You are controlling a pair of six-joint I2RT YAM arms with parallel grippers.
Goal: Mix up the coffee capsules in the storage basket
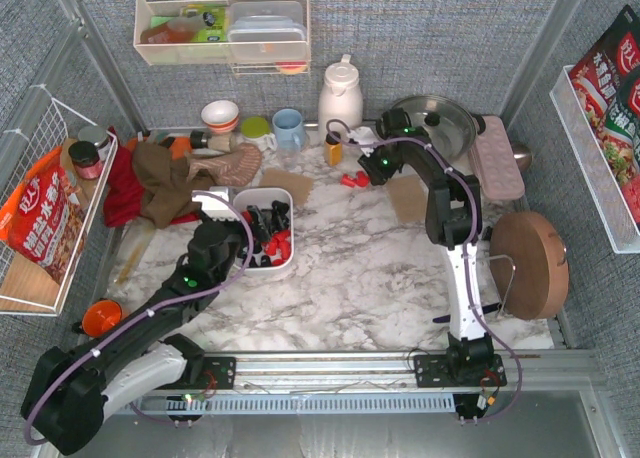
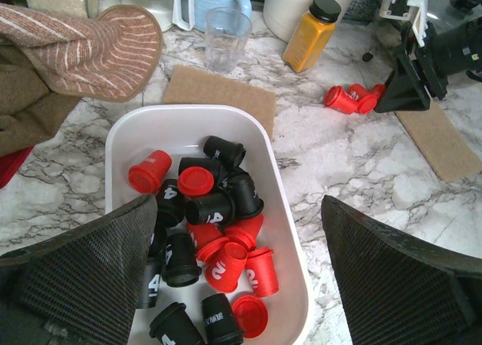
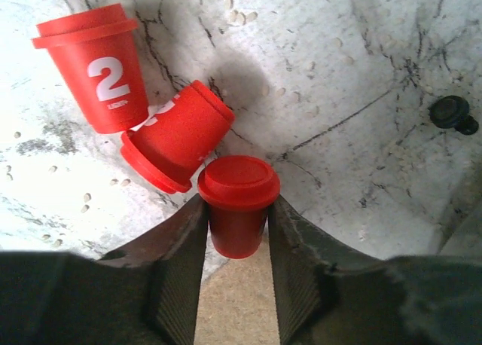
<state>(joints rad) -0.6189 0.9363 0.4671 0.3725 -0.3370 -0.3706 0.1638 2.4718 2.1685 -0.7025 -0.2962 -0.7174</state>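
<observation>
The right gripper point(image 3: 237, 203) pinches one red capsule point(image 3: 239, 181), its ribbed dark fingers point(image 3: 177, 270) pressed against both sides of the tapered body. The capsule's long axis runs in line with the fingers, flat lidded end away from the wrist and narrow base back between the pads. Two loose red capsules point(image 3: 177, 145) lie on their sides just beside it on the marble table point(image 1: 370, 278). The nearer one points its wide rim at the left pad and touches the held lid. The farther one, printed with a white 2, points its base toward that neighbour. This trio lies well apart from the storage basket point(image 2: 173, 130), a shallow white plastic tray with rounded corners and a raised rim, its long axis running away from the left arm. Inside it the coffee capsules point(image 2: 218, 239) are heaped toward the near end, glossy black and bright red. Most lie on their sides pointing every way, and a few show round lids. Only a thin strip at the far end of the tray is bare. The left gripper point(image 2: 235, 209) hangs spread wide above the near end, one mesh-textured finger over the tray's left side and the other over marble to its right, holding nothing.
</observation>
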